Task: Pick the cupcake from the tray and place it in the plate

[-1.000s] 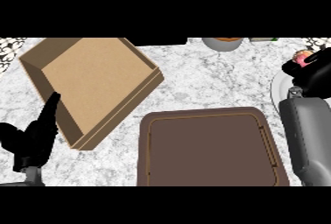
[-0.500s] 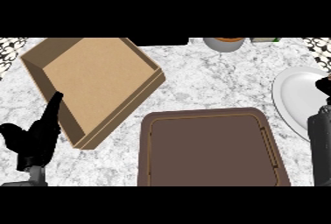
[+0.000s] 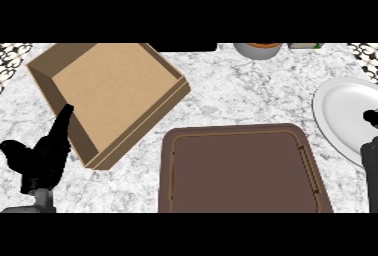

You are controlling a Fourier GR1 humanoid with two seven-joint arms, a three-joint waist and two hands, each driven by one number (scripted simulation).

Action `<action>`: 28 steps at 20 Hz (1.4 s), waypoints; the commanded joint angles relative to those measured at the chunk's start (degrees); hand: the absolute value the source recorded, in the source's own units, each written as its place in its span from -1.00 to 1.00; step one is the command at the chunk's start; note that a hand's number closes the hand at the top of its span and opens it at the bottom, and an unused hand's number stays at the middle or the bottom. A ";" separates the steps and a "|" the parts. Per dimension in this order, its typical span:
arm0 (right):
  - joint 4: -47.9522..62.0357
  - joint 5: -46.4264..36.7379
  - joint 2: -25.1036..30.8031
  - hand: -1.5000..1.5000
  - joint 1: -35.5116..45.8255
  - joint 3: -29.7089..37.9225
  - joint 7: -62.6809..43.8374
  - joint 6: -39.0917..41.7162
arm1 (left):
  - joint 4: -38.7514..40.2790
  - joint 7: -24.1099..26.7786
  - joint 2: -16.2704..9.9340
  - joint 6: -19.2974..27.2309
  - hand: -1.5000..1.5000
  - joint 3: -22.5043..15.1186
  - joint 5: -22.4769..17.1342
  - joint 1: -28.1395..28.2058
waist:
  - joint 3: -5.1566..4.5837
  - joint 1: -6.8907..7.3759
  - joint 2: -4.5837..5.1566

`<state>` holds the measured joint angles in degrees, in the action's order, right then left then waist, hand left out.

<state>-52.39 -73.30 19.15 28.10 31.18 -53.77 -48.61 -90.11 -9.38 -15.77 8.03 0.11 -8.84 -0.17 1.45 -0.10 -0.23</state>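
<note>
One left hand with fingers straight, apart; right hand at plate edge, state untellable.

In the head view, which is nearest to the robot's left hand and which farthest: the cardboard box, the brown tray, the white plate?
From the left hand, at the lower left:
1. Cardboard box, just beside it, upper left.
2. Brown tray, centre, to its right.
3. White plate, at the far right edge.
</note>
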 commanded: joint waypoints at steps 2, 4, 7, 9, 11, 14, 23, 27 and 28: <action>4.74 12.29 2.01 -1.00 0.43 0.78 9.11 2.19 | 5.28 -3.00 3.54 -5.16 0.00 -4.28 -3.72 2.27 | -1.13 -0.05 1.05; 5.24 16.26 2.55 -1.00 0.58 1.38 13.36 -0.18 | 4.79 -2.69 5.51 -2.84 0.00 -5.93 -1.38 2.10 | -0.98 -0.03 1.21; 3.20 20.51 2.60 -1.00 0.99 0.89 20.11 -3.62 | 4.73 -3.88 5.19 -3.06 0.00 -5.59 -1.30 1.83 | -0.98 -0.10 1.07; 0.45 24.75 3.14 -1.00 0.18 1.75 24.71 -6.23 | 4.64 -3.41 4.53 -3.79 0.00 -4.68 -1.69 2.31 | -0.96 -0.74 0.85; -1.16 26.65 2.14 -1.00 0.21 2.35 26.61 -9.72 | 5.40 -2.30 6.31 -3.47 0.00 -5.58 -1.34 2.82 | -1.10 -0.90 0.88; -4.58 32.62 0.19 -1.00 -2.44 3.85 30.70 -11.41 | 4.59 -2.58 5.33 -3.81 0.00 -4.51 -1.22 3.86 | -1.20 -1.15 0.39; -17.72 49.60 -7.14 -1.00 -10.00 1.81 42.12 -3.50 | 4.80 -3.51 6.83 -3.36 0.00 -4.80 -0.19 3.76 | -1.31 -3.05 -0.04; -24.75 54.09 -8.69 -1.00 -17.31 0.05 45.58 3.45 | 3.71 -4.85 6.11 -3.06 0.00 -3.99 0.37 3.60 | -1.43 -4.15 -0.29; -27.21 54.58 -10.53 -1.00 -19.17 -0.67 45.87 3.73 | 2.33 -5.10 5.50 -3.91 0.00 -2.79 -0.97 5.38 | -1.48 -3.51 -0.48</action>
<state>-73.13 -22.52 11.94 14.34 32.33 -10.88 -48.67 -91.50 -10.81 -14.61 7.18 2.52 -7.30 2.55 1.30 -2.89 -1.68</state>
